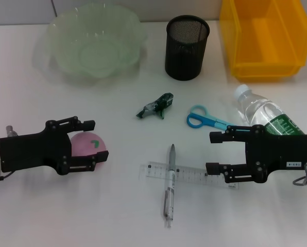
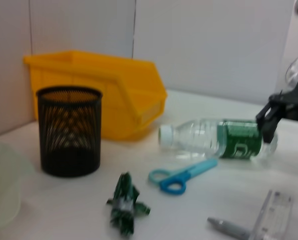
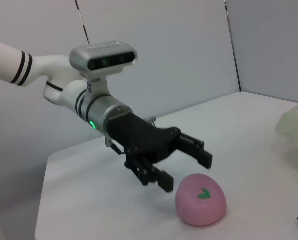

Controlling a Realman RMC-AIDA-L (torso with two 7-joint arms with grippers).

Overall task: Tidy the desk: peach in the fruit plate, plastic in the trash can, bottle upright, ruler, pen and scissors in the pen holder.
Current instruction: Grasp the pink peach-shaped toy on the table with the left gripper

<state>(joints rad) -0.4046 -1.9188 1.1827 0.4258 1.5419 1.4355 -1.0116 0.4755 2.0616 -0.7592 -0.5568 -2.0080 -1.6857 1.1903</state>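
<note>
Pink peach (image 1: pixel 89 145) sits below left gripper's (image 1: pixel 89 144) spread fingers.

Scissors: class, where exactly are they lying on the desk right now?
In the head view, the blue scissors lie flat right of centre, between the crumpled plastic and the lying bottle, in front of the black pen holder.

head: high, looks down on counter (image 1: pixel 117 216) | left wrist: low, faces across to water bottle (image 2: pixel 216 139) | right wrist: low, faces peach (image 3: pixel 201 199) | shared: bottle, peach
</note>
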